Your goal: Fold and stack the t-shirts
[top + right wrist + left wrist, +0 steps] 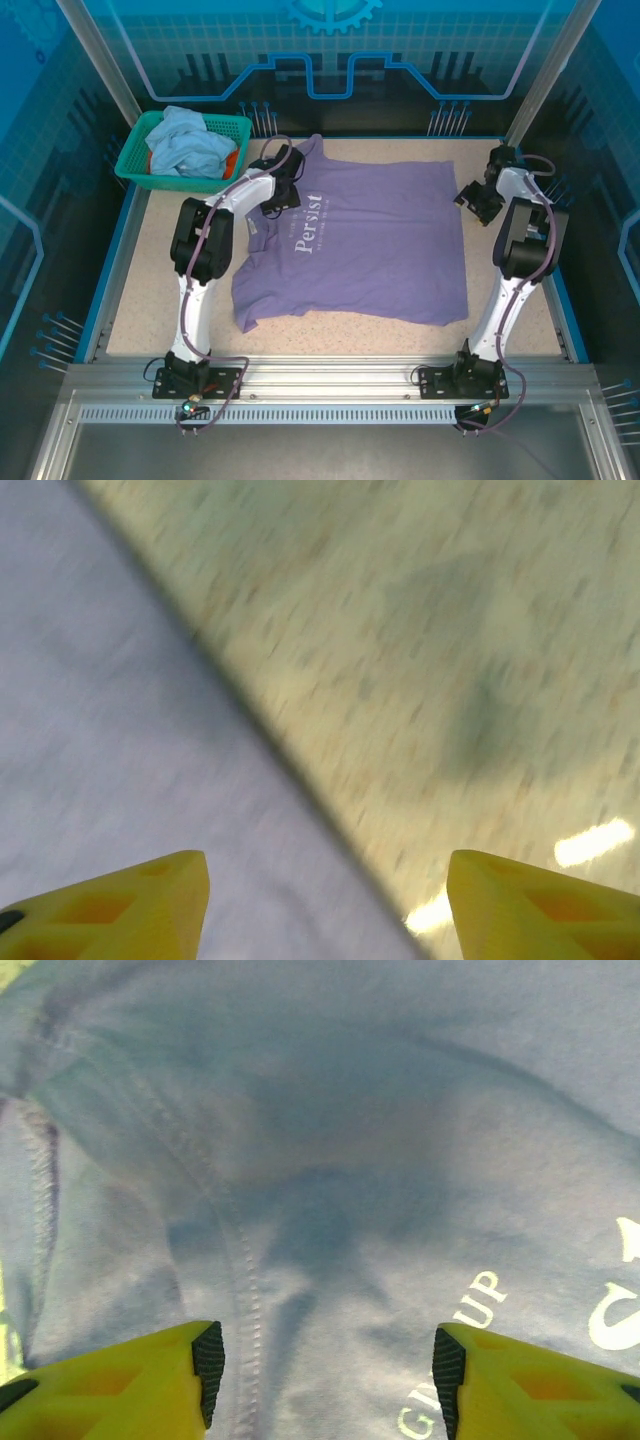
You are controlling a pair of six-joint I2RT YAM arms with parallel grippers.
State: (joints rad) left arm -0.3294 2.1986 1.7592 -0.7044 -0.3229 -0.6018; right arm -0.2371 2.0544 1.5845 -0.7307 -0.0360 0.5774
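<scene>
Light-blue t-shirt (192, 143) in teal basket (133, 153)

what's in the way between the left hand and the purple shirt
Nothing visible. The left hand hangs open right above the purple t-shirt, and only bare cloth shows beneath it.

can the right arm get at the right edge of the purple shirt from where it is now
Probably yes. The right gripper is open and hangs just above the right edge of the purple shirt, where the cloth meets the bare table. Nothing lies between gripper and cloth.
</scene>
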